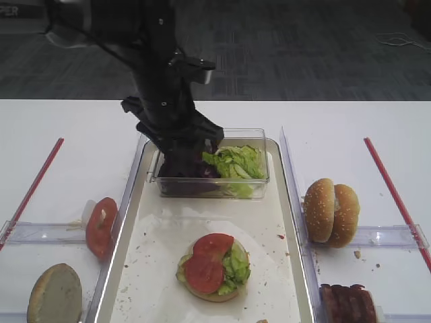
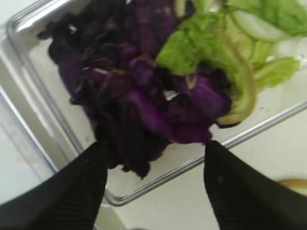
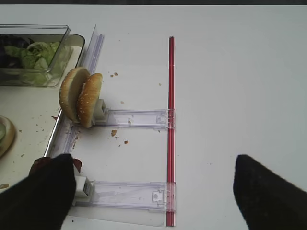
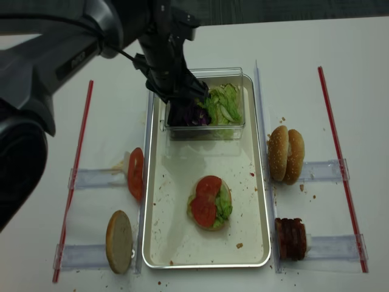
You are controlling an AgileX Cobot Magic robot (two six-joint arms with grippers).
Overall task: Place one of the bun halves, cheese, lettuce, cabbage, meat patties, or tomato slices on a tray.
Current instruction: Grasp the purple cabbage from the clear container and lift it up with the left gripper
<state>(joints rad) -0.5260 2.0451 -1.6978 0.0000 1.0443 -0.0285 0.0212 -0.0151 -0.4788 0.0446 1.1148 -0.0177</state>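
Observation:
My left gripper (image 2: 156, 165) is open, its fingertips above the clear box (image 1: 209, 188) at the back of the tray (image 1: 121, 235), either side of the near end of the purple cabbage (image 2: 144, 96) pile. Light green lettuce (image 2: 211, 48) fills the box's right half. On the tray lies a bun half (image 1: 214, 291) topped with lettuce and two tomato slices (image 1: 205, 269). My right gripper (image 3: 153, 160) hangs open over a clear rack on the table with nothing between its fingers; it does not show in the high views. No cheese is in view.
Left of the tray a tomato slice (image 1: 101, 227) stands in a rack and a bun half (image 1: 55, 295) nearer me. To the right stand two bun halves (image 1: 331, 212) and meat patties (image 1: 347, 304). Red strips (image 1: 394, 195) run along both outer sides.

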